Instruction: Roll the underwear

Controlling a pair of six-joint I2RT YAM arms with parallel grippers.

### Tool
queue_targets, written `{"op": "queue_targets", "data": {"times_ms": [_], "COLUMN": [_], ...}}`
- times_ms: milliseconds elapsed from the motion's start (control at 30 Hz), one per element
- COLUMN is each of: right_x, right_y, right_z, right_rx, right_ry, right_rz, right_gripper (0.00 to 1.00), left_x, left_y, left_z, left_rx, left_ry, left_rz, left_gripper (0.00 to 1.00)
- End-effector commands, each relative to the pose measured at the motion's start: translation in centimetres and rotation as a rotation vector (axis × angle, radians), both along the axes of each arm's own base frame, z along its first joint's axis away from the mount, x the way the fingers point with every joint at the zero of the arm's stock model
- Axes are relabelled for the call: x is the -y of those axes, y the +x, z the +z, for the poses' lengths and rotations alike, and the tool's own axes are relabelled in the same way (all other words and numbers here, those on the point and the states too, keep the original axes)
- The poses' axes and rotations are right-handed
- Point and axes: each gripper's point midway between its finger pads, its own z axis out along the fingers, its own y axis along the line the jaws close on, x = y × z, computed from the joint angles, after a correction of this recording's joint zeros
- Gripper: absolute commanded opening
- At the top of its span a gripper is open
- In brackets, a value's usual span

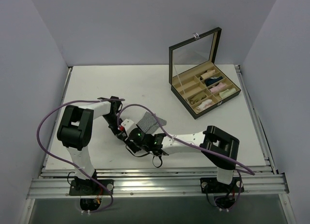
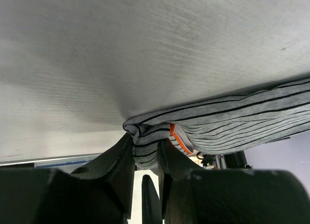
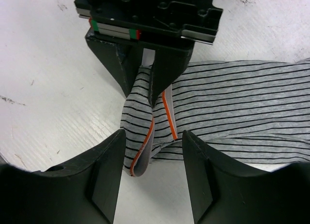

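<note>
**A:** Entry one, the underwear [image 3: 232, 103]. Location?

**B:** Flat on the desk [image 3: 43, 64], near the middle, between the two arms. The body spreads to the right; the left end is bunched and lifted.

**A:** Material and form?

**B:** Soft grey knit with fine dark pinstripes. A thin orange-red waistband edge [image 3: 168, 112] runs along the gathered end. The cloth is limp and creases easily, and the lifted end is folded into a narrow double flap.

**A:** Entry two, left hand [image 2: 146, 149]. State?

**B:** Clamped on the bunched end, cloth pinched between both black fingers, waistband edge just beside the grip.

**A:** Entry three, right hand [image 3: 154, 139]?

**B:** Jaws apart, one finger on each side of the hanging flap. It grips nothing, and I cannot tell whether the fingers brush the cloth.

**A:** Step in hand?

**B:** By my judgement, the start of the roll: one end gathered, no coil formed yet.

**A:** Next move calls for?

**B:** Likely turning the pinched end over onto the flat part while the right hand steadies the flap. Slack knit will probably unroll if let go too soon.

**A:** Desk surface?

**B:** White, matte, faintly ribbed, scuffed in places.
</note>
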Motion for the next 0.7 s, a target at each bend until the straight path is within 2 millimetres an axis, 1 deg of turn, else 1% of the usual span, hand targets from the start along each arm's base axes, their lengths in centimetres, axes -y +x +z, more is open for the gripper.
{"op": "queue_targets", "data": {"times_ms": [0, 67, 167, 233, 267, 300, 400, 467, 533, 667], "right_x": [-1.1, -1.5, -1.9, -2.2, -2.1, -2.1, -1.8, -1.2, -0.8, 0.0], "right_y": [0.1, -0.1, -0.6, -1.0, -1.0, -1.0, -0.4, 0.4, 0.8, 1.1], "right_z": [2.5, 2.8, 2.5, 2.1, 1.3, 0.9, 0.2, -0.6, -0.8, -1.8], "right_rx": [0.058, 0.067, 0.068, 0.062, 0.056, 0.057, 0.076, 0.102, 0.121, 0.133], "right_ry": [0.034, 0.037, 0.034, 0.029, 0.010, -0.002, -0.030, -0.079, -0.101, -0.148], "right_rz": [0.014, 0.025, 0.037, 0.049, 0.050, 0.046, 0.016, -0.017, -0.032, -0.046], "right_gripper": [0.46, 0.46, 0.46, 0.47, 0.47, 0.47, 0.47, 0.47, 0.46, 0.46], "left_x": [-1.5, -1.5, -1.5, -1.5, -1.5, -1.5, -1.6, -1.6, -1.7, -1.8], "left_y": [-1.5, -1.6, -1.5, -1.6, -1.6, -1.5, -1.6, -1.7, -1.8, -1.9], "left_z": [-2.3, -2.4, -2.4, -2.4, -2.3, -2.3, -2.3, -2.4, -2.4, -2.4], "left_rx": [-0.044, -0.047, -0.045, -0.052, -0.050, -0.049, -0.052, -0.059, -0.065, -0.070], "left_ry": [0.116, 0.118, 0.120, 0.122, 0.123, 0.123, 0.127, 0.131, 0.134, 0.140], "left_rz": [-0.026, -0.028, -0.030, -0.030, -0.030, -0.029, -0.031, -0.032, -0.031, -0.036], "left_gripper": [0.11, 0.11, 0.11, 0.11, 0.11, 0.11, 0.11, 0.11, 0.11, 0.11]}}
